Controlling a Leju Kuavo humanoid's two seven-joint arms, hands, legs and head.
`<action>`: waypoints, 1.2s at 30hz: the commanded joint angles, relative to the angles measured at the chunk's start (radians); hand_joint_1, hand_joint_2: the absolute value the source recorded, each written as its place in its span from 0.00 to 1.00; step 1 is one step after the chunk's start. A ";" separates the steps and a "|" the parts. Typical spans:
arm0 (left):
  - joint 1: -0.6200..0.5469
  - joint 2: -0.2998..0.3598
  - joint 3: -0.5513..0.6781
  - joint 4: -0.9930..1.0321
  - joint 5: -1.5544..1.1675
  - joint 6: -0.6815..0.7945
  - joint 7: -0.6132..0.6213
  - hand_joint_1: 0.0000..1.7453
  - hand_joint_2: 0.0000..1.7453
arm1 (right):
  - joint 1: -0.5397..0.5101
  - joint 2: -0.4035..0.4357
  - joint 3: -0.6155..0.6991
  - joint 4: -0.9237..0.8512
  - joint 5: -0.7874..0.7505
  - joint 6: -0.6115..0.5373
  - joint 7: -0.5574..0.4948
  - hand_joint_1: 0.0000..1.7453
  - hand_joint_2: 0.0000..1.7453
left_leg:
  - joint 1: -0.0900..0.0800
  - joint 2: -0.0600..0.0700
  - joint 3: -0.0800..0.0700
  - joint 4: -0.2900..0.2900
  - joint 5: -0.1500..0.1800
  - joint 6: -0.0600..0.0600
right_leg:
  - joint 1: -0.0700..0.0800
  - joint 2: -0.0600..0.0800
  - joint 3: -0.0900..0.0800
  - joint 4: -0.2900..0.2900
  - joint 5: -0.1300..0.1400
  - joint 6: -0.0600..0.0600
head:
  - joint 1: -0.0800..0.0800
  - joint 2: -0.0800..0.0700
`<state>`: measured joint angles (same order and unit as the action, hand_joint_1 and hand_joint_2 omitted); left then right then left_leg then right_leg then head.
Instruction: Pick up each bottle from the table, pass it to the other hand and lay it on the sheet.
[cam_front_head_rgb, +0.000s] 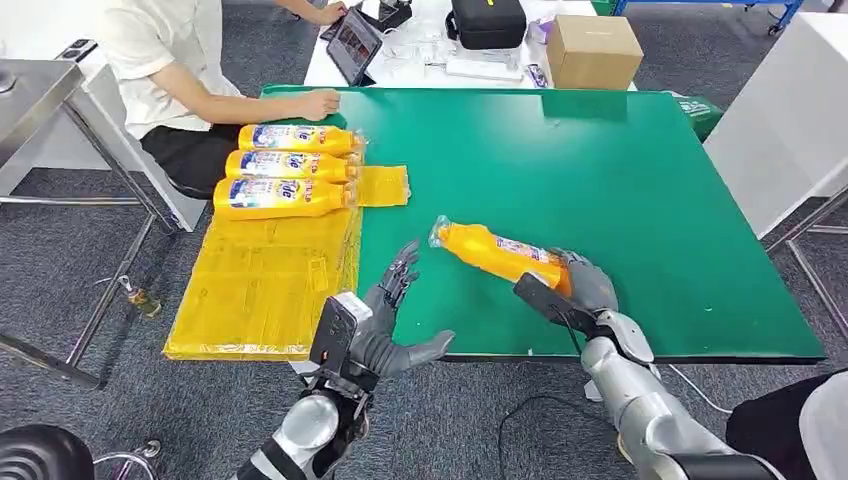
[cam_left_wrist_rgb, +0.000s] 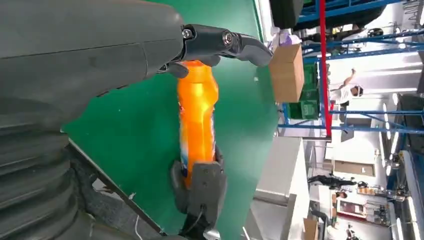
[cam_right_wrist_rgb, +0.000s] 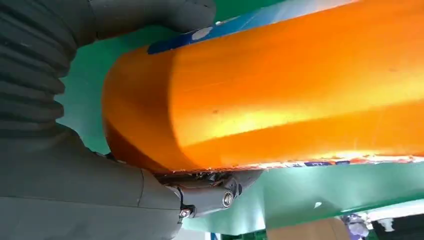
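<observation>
My right hand (cam_front_head_rgb: 580, 285) grips the base end of an orange bottle (cam_front_head_rgb: 495, 252) above the green table (cam_front_head_rgb: 600, 160), its clear cap pointing toward my left hand. The same bottle (cam_left_wrist_rgb: 197, 120) runs lengthwise in the left wrist view, and its orange body (cam_right_wrist_rgb: 280, 90) sits close up in the right wrist view with my right hand (cam_right_wrist_rgb: 100, 165) wrapped around it. My left hand (cam_front_head_rgb: 385, 320) is spread wide just short of the cap, holding nothing. Three orange bottles (cam_front_head_rgb: 285, 165) lie side by side on the yellow sheet (cam_front_head_rgb: 265, 275) at the table's left.
A person in a white shirt (cam_front_head_rgb: 170, 60) sits at the table's far left corner, one hand (cam_front_head_rgb: 318, 103) resting on the green surface near the sheet. A cardboard box (cam_front_head_rgb: 592, 50), a tablet (cam_front_head_rgb: 354, 45) and a black case (cam_front_head_rgb: 487, 22) stand on the white table beyond.
</observation>
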<state>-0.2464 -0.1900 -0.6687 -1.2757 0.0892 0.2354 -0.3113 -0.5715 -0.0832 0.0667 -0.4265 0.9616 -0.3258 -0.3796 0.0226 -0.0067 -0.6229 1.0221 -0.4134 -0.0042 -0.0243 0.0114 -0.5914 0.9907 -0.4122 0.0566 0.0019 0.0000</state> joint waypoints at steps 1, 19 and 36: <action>0.036 -0.023 0.087 0.023 -0.062 0.294 -0.180 0.00 1.00 | 0.098 0.095 -0.077 -0.069 -0.214 -0.007 -0.178 1.00 1.00 | 0.001 0.001 0.002 -0.002 0.000 0.001 | 0.002 0.000 0.002 -0.002 0.000 -0.003 | 0.001 0.000; 0.067 0.012 0.021 0.108 0.178 0.198 -0.101 0.00 1.00 | 0.277 0.180 0.279 -0.437 -0.551 0.015 -0.161 1.00 1.00 | 0.000 0.001 -0.008 -0.001 -0.002 0.002 | 0.001 0.000 -0.006 -0.001 -0.002 -0.004 | 0.001 0.000; 0.016 -0.026 0.128 0.051 0.307 0.218 -0.149 0.00 1.00 | 0.277 0.253 0.495 -0.310 -0.521 0.032 -0.213 1.00 1.00 | 0.001 0.000 -0.012 -0.001 -0.001 0.001 | 0.002 0.000 -0.010 0.000 -0.001 -0.002 | 0.001 0.000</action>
<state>-0.1850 -0.2167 -0.5836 -1.2188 0.3834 0.4471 -0.4601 -0.2689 0.1583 0.4620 -0.8381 0.4456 -0.2945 -0.5814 0.0232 -0.0089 -0.6388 1.0217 -0.4124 -0.0045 -0.0240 0.0102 -0.6052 0.9915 -0.4128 0.0567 0.0027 0.0000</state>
